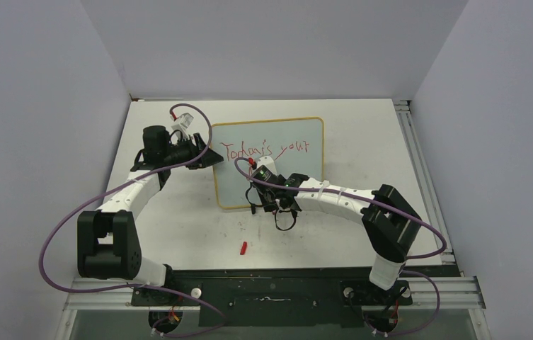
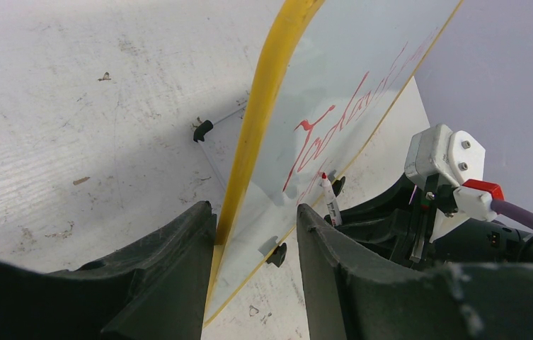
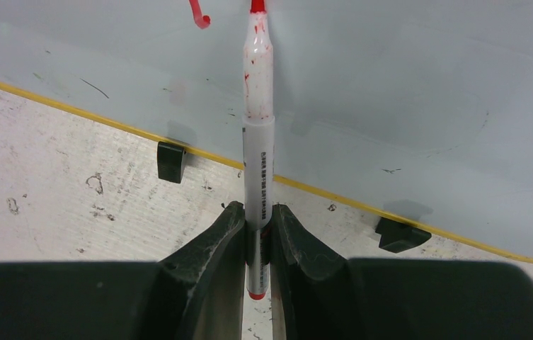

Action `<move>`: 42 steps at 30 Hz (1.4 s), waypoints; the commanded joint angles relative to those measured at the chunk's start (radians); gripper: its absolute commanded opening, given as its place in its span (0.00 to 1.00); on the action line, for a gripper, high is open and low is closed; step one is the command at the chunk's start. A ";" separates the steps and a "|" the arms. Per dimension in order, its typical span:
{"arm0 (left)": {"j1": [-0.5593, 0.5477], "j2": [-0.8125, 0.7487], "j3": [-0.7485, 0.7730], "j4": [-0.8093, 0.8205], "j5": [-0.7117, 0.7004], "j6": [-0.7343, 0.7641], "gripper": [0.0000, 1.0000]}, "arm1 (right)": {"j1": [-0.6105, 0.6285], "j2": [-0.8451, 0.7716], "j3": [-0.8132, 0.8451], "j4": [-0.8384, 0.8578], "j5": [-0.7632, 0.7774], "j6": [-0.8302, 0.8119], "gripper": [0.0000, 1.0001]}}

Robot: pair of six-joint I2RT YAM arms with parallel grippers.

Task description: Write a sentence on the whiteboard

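The whiteboard (image 1: 238,184) with its yellow frame stands at the table's middle, propped on black clip feet (image 3: 170,161). Red handwriting, the sentence (image 1: 267,149), reads "Today's your" along its top. My left gripper (image 1: 205,152) straddles the board's left edge. In the left wrist view its jaws (image 2: 255,207) hold the edge, one finger against the yellow frame (image 2: 249,163). My right gripper (image 3: 256,209) is shut on a white red-tipped marker (image 3: 258,142), whose tip meets the board face (image 3: 405,85) below the writing. The marker (image 2: 330,198) also shows beside the left fingers.
A small red cap (image 1: 244,247) lies on the table in front of the board. Purple cables (image 1: 58,234) loop off both arms. Grey walls close in the table's sides and back, and a metal rail (image 1: 419,163) runs along the right edge.
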 commanded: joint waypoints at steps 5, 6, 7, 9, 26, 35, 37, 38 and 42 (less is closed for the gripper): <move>-0.009 -0.037 0.007 0.038 0.044 -0.003 0.44 | -0.021 -0.016 0.030 -0.026 0.044 0.004 0.05; -0.008 -0.037 0.007 0.038 0.043 -0.003 0.44 | -0.023 -0.015 0.035 -0.029 0.047 0.004 0.05; -0.008 -0.037 0.007 0.038 0.043 -0.003 0.44 | -0.024 -0.016 0.036 -0.029 0.047 0.003 0.05; -0.008 -0.037 0.008 0.037 0.044 -0.003 0.44 | -0.029 -0.017 0.040 -0.031 0.050 0.002 0.05; -0.008 -0.036 0.007 0.038 0.042 -0.003 0.44 | -0.040 -0.002 0.088 -0.033 0.050 -0.022 0.05; -0.008 -0.037 0.006 0.039 0.043 -0.003 0.44 | -0.037 -0.022 0.027 -0.022 0.037 -0.001 0.05; -0.009 -0.038 0.005 0.037 0.044 -0.003 0.44 | -0.033 -0.024 0.016 -0.016 0.032 0.004 0.05; -0.008 -0.038 0.005 0.038 0.044 -0.003 0.44 | -0.031 -0.024 0.012 -0.014 0.031 0.007 0.05; -0.009 -0.043 0.005 0.038 0.044 -0.003 0.44 | -0.024 -0.023 0.000 -0.015 0.031 0.015 0.05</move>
